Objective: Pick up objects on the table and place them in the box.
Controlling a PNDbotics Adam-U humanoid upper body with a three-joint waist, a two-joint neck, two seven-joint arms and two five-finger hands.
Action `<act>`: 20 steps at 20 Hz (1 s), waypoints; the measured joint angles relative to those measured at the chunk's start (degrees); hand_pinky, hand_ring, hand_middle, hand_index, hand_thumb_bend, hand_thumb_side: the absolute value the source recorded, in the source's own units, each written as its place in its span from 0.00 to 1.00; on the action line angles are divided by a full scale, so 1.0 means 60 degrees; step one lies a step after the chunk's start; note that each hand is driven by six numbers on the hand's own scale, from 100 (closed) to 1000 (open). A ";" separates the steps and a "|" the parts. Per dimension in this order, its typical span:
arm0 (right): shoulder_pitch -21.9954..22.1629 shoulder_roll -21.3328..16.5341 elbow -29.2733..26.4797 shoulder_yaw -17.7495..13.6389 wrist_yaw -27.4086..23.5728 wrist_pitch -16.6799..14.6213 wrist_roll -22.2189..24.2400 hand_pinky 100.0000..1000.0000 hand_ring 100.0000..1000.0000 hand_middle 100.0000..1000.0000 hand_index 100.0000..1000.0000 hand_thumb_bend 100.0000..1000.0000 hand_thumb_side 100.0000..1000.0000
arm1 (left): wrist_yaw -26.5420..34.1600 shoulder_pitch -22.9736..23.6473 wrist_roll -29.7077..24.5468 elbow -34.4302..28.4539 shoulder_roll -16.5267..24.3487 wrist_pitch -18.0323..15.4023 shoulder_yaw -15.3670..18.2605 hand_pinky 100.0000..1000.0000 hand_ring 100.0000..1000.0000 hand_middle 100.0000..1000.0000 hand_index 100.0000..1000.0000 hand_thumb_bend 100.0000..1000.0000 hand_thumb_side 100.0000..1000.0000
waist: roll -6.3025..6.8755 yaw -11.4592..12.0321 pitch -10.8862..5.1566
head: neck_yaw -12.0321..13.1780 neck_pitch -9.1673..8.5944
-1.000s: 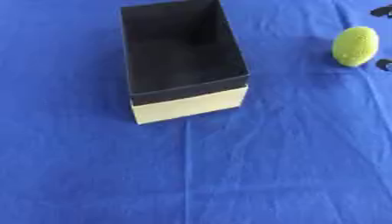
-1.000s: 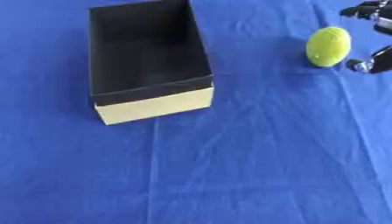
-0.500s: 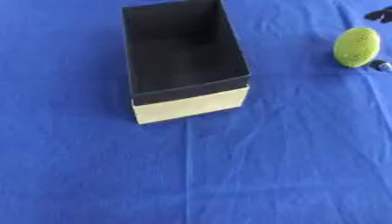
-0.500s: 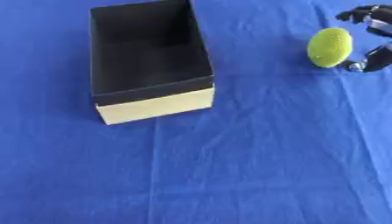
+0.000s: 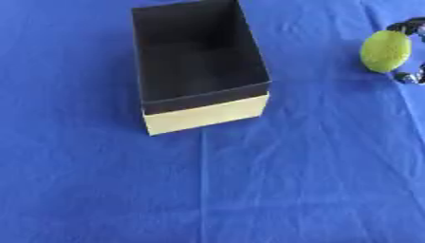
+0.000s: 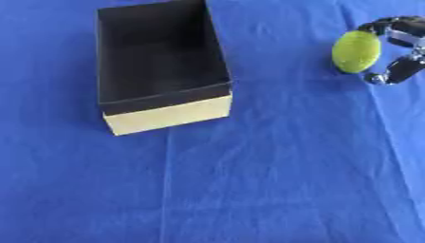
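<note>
- Only my right hand has shifted since a second ago: the green ball (image 6: 356,51) sits at the same spot at the right edge, the box (image 6: 165,116) has not moved, and my right hand (image 6: 397,47) is now open around the ball's right side.
- My right hand comes in from the right, so I work the ball from its far-right side; dark fingers (image 6: 387,24) curve over the top of the ball and another curls under its near right side, still open around it.
- I judge this a reach with the hand still open, not yet a grasp: the ball looks to rest on the blue cloth (image 6: 274,180), though I cannot tell for sure whether it is clear of it.
- My box stands left of centre, well apart from the ball, open side up, dark inside with a pale near wall; it appears empty, so nothing blocks the drop.
- My left hand shows in neither view.
- Next I need a grip, a lift, a carry left across bare cloth, and a release over the opening; a round ball may roll if my fingers slip.
</note>
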 measured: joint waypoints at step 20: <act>-0.0635 0.0281 0.0274 0.0164 -0.0118 -0.0015 0.0283 0.79 0.77 0.70 0.90 0.17 0.00 | 0.0039 0.0000 -0.0037 0.0000 -0.0036 0.0036 -0.0004 0.43 0.63 0.58 0.63 0.91 0.73 | 0.0000 0.0028 0.0000 | -0.0023 0.0001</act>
